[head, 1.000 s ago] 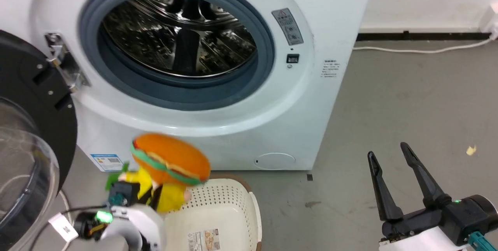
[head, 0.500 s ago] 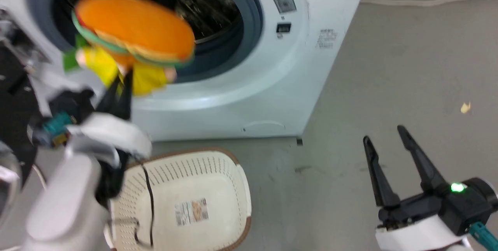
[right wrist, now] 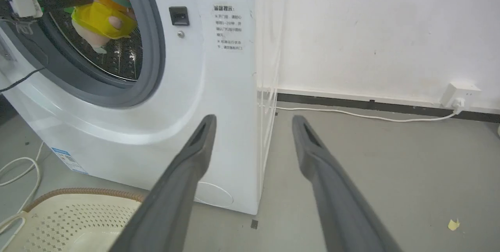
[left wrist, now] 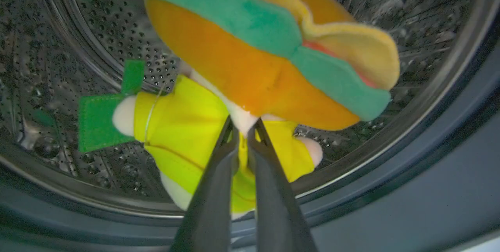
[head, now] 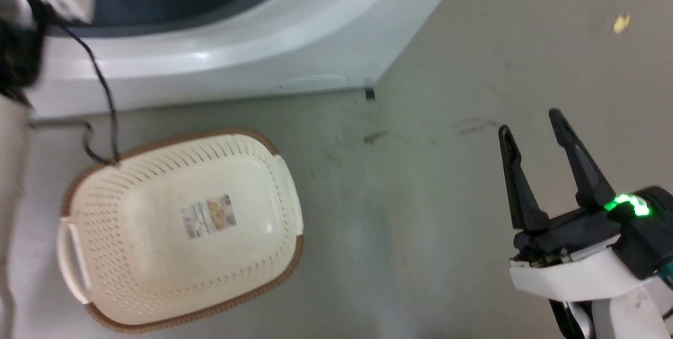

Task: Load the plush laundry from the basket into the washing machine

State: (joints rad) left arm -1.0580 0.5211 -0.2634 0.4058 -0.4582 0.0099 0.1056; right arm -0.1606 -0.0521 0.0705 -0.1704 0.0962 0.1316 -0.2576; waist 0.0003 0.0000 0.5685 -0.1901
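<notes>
Left end effector (left wrist: 243, 125) clamped narrow on plush laundry (left wrist: 250, 76); toy hung just ahead, long axis crosswise, inside drum (left wrist: 78, 29) of washing machine (right wrist: 218, 88); release looked next. Right end effector (head: 531, 123) gaped wide, unladen, farther off.

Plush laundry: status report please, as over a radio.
Left gripper shut on plush laundry, in washing machine drum mouth. Right gripper open, idle. No obstruction seen.
</notes>
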